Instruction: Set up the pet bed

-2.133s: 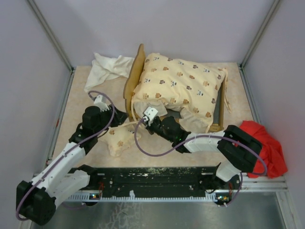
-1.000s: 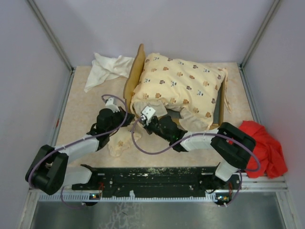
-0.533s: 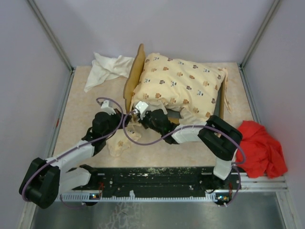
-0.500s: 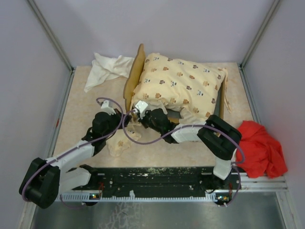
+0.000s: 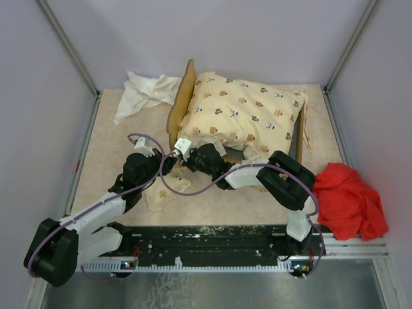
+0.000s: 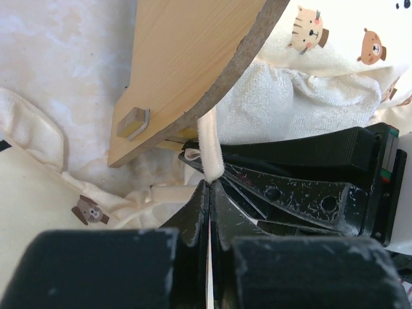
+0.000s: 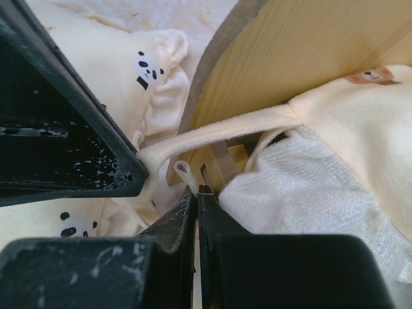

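Step in hand, as I read it: fastening the cushion [image 5: 244, 112] to the pet bed at the near end of the headboard [image 5: 182, 103]. Cushion sat on the frame, far-centre of the table; small pillow [image 5: 161, 193] was off the bed, on the table just in front of the headboard end.

L gripper [image 6: 209, 183] had its jaws fully closed, pinching the cushion's cream tie strap [image 6: 210, 145], which ran up past the headboard edge. R gripper [image 7: 197, 191] was also closed, tips right at a thin tie loop [image 7: 184, 170]. It prob. held it, but I couldn't be sure. The two grippers were almost touching.

Next move prob. needs a crossing or wrapping of strap and loop round the frame w/o losing either pinch. Tight space, so collision risk. Pillow was yet to be placed.

Vs approx 2 s earlier: both grippers had converged on the headboard end, L from the left, R sliding left. R elbow had swung left too, uncovering more of the red cloth [image 5: 351, 206]. Cushion and pillow looked unmoved.
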{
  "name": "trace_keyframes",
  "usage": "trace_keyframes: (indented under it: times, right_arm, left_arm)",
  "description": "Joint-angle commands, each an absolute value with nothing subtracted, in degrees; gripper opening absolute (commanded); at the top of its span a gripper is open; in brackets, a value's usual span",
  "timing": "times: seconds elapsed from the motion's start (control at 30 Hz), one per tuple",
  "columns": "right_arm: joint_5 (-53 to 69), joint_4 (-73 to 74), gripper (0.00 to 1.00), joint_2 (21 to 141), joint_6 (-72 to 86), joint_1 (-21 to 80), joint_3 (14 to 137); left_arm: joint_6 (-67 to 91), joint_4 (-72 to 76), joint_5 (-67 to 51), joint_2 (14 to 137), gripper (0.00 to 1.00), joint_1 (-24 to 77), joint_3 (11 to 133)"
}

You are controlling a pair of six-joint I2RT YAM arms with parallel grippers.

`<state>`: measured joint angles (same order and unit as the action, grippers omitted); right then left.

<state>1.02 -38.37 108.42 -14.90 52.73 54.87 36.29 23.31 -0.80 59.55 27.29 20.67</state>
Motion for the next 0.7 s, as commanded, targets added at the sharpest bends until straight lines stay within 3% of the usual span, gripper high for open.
trace_keyframes:
  times: [0.0,0.4,0.57,0.67]
  right_arm:
    - [5.71,-45.25,0.00,108.92,-20.08,52.38,57.92]
    - [13.67,-55.04,0.00,109.97,-24.04,51.87,54.97]
    - [15.01,-55.97,0.00,110.38,-25.58,51.37,54.40]
    - [15.08,-56.35,0.00,110.63,-26.09,51.29,54.49]
  left_arm:
    - [36.22,22.71,-0.85,58.97,0.00,27.52,20.36]
    - [37.10,19.35,-2.72,56.07,0.00,27.51,21.22]
    - [41.05,10.17,2.29,50.53,0.26,27.50,22.73]
    - [40.65,5.90,6.52,48.28,0.36,27.44,24.78]
